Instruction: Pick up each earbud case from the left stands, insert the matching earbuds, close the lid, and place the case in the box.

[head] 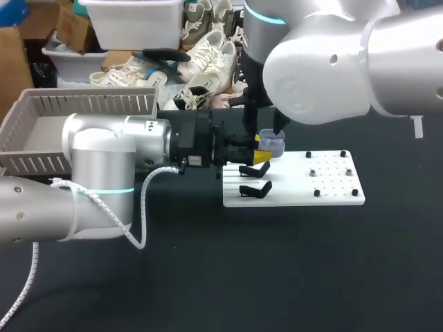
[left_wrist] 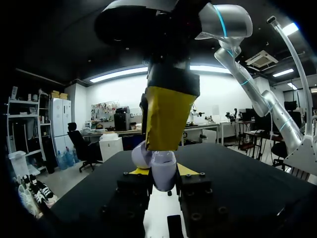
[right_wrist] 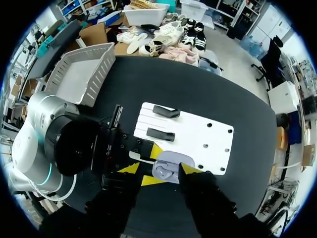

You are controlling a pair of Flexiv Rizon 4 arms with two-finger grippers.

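Earbud case [head: 273, 145], lavender, sits clamped in our left claw [head: 260, 148] above the far edge of the white board [head: 332, 197], toward its left corner. Our right claw [right_wrist: 161, 168] hangs over the case, fingers apart, one on each side.

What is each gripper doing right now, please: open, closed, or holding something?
Left gripper: jaws closed on the earbud case.
Right gripper: jaws open, standing on either side of the earbud case without gripping it.
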